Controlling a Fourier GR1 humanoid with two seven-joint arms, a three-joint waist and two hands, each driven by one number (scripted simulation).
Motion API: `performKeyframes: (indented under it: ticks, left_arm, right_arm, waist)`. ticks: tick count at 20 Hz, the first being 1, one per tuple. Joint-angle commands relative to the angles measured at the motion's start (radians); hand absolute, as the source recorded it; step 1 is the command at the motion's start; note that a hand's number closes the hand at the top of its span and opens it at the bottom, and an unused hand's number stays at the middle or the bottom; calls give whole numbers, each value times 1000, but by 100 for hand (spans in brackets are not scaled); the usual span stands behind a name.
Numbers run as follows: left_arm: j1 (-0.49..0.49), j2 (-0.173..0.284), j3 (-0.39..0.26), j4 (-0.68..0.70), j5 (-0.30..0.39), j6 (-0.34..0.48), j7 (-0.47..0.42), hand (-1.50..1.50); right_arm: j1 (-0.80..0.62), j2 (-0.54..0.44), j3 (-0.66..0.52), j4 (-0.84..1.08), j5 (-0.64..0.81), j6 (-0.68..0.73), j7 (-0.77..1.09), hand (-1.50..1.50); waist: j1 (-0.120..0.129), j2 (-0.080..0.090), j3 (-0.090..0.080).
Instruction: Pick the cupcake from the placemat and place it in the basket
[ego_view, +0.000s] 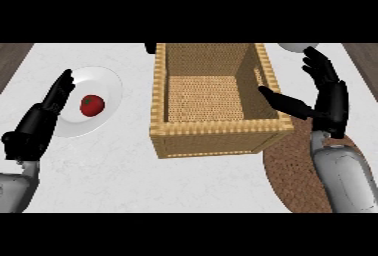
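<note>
- Can't spot the cupcake anywhere: not on the bare part of the placemat (295, 170) at lower right, not on the visible floor of the basket (218, 132) in the middle. Maybe hidden behind the right arm, honestly can't tell.
- Right hand (325, 100) at the right of the frame, just beside the basket's right wall and above the placemat. Fingers straight and pointing up the frame, thumb stuck out toward the basket, holding nothing. Looks parked right where the pickup spot meets the drop spot, so probably either pre-grab or just hanging there.
- Basket sitting open-topped, with its lower right corner over the placemat's edge. Handy for a short carry, I'd guess.
- Left hand (40, 117) at the left edge, relaxed and open, fingers up, resting over the rim of a plate (103, 82). Out of the way, no part in this job by the look of it.
- Tomato (91, 105) on that plate, well apart from the basket. Just clutter.
- Also a white rounded thing (291, 47) at upper right and a small dark bit (150, 48) behind the basket's upper left corner. Too cut off to name.
</note>
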Motion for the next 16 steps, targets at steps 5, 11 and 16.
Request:
performKeyframes:
  ticks: [5, 11, 16]
  left_arm:
    - [6, 2, -6, -15, -7, -1, 19, 0]
    - [8, -5, -2, -31, 2, -2, 28, 0]
    - [-13, 0, 15, -27, 3, -12, 39, 0]
  right_arm:
    - [-58, -375, 110, 51, 197, 386, 425, -150]
    - [-172, -496, 165, -8, -3, 858, 636, -150]
    - [-253, -563, 77, -41, -252, 1120, 829, -150]
  waist:
    - [-20, -13, -6]
    - [-2, -11, 0]
    - [-10, 1, 5]
